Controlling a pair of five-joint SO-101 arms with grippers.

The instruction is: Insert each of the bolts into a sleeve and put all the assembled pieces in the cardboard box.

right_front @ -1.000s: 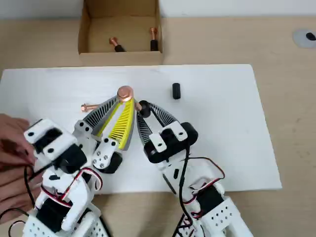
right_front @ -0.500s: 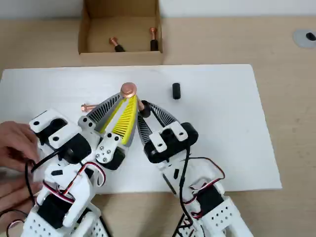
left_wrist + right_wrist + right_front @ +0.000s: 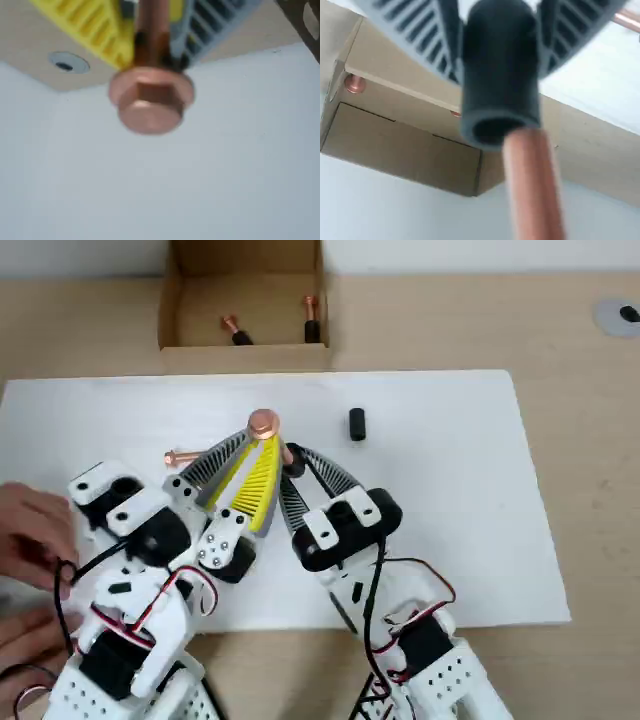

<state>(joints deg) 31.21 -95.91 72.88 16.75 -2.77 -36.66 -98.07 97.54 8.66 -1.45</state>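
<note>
My left gripper [image 3: 262, 437], with one yellow and one grey finger, is shut on the shank of a copper bolt [image 3: 262, 423] whose hex head [image 3: 150, 101] points toward the cardboard box [image 3: 172, 300]. My right gripper [image 3: 292, 459] is shut on a black sleeve [image 3: 500, 75] just right of it. The bolt's shank [image 3: 532, 185] meets the sleeve's open end. A loose bolt [image 3: 180, 456] lies on the white board [image 3: 450, 500] to the left, and a loose sleeve [image 3: 357, 424] lies to the right. Two assembled pieces [image 3: 236, 332] [image 3: 311, 320] lie in the box.
The box stands beyond the board's far edge on the wooden table [image 3: 580, 440]. A grey disc [image 3: 618, 315] sits at the far right of the table. Both arm bases crowd the board's near edge.
The left arm has swung slightly right and forward, carrying the bolt head a little toward the box. The right arm and the sleeve have stayed put.
</note>
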